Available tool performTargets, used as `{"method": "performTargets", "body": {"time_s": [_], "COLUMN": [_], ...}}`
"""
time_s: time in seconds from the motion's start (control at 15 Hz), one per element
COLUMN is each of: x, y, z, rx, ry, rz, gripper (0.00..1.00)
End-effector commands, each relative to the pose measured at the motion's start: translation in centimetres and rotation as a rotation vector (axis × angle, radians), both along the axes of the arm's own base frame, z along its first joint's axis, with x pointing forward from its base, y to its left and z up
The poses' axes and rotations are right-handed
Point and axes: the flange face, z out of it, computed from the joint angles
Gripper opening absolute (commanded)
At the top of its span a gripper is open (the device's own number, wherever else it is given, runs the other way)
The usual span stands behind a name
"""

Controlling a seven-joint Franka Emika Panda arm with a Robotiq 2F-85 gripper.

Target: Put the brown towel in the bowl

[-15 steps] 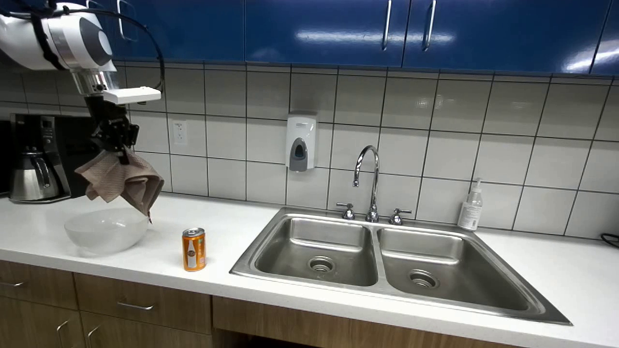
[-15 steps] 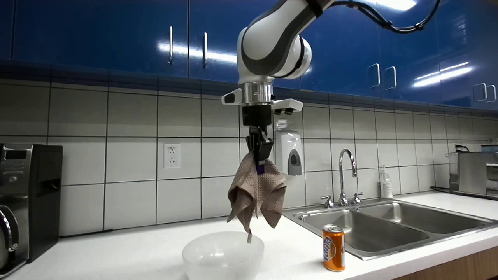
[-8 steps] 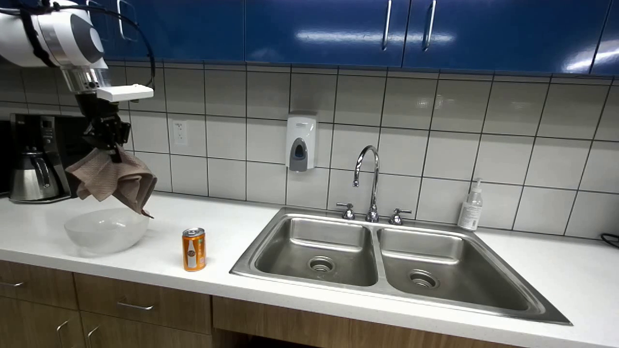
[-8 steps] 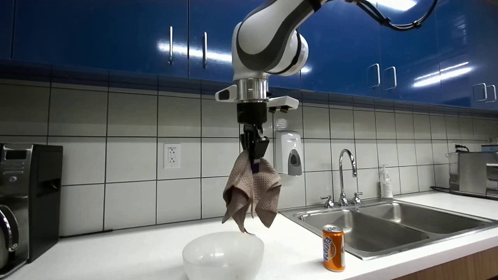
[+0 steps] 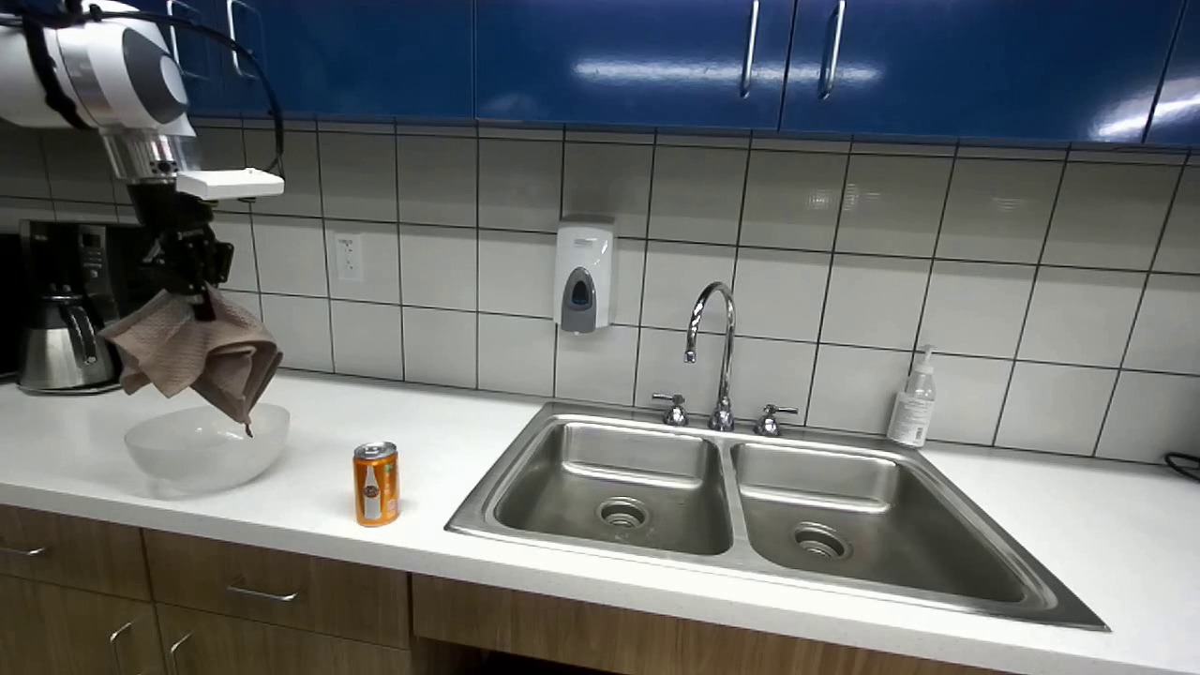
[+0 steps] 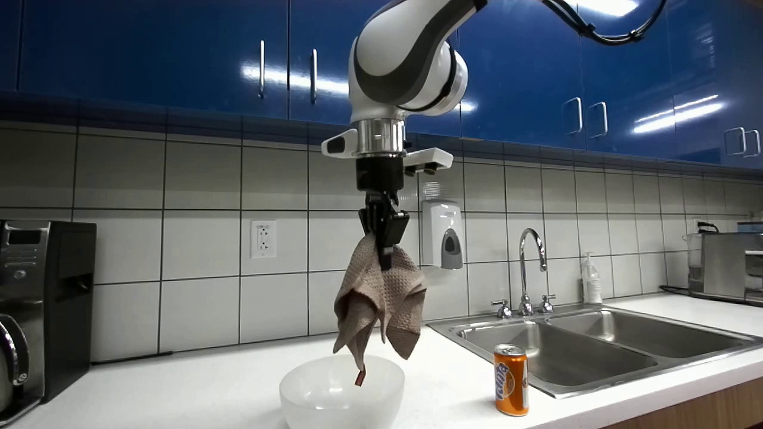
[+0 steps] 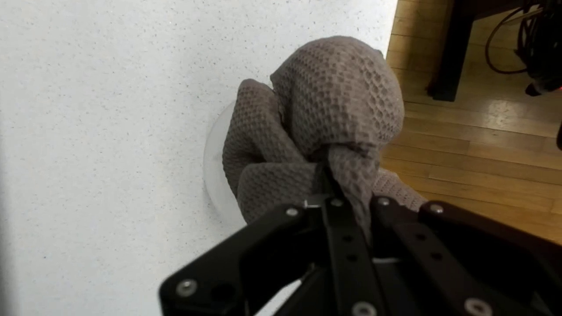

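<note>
The brown towel (image 5: 192, 352) hangs in loose folds from my gripper (image 5: 203, 307) above the counter. In an exterior view the fingers are shut on its upper middle, with the towel (image 6: 402, 298) draping on both sides of the gripper (image 6: 385, 256). The translucent white bowl (image 5: 206, 459) stands on the counter below. The towel's lowest corner overlaps the bowl's (image 6: 343, 408) opening in both exterior views; most of the towel is above the rim. In the wrist view the towel (image 7: 338, 92) is bunched between the fingers and hides most of the bowl (image 7: 216, 162).
An orange can (image 5: 376, 485) stands beside the bowl, also visible in an exterior view (image 6: 511, 381). A double sink (image 5: 741, 553) with a faucet is farther along the counter. A coffee maker (image 6: 65, 310) stands on the bowl's other side. The counter edge (image 7: 392, 30) is near the towel.
My gripper and the towel have moved left in both exterior views. The towel's hanging corner has shifted from the bowl's far side rim to over its opening. The bowl and can have not moved.
</note>
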Motion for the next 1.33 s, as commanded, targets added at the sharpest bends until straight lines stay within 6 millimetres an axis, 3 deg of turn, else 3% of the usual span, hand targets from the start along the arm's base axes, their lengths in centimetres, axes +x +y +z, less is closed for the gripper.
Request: {"method": "performTargets", "body": {"time_s": [0.0, 0.87, 1.27], "x": [0.4, 4.2, 7.2], "y": [1.1, 4.8, 5.5], "z": [-0.2, -3.8, -6.4], "rx": [-0.013, -0.009, -0.015], "ry": [0.044, 0.126, 0.156], "rz": [0.036, 0.062, 0.054], "gripper": [0.02, 0.02, 0.02]}}
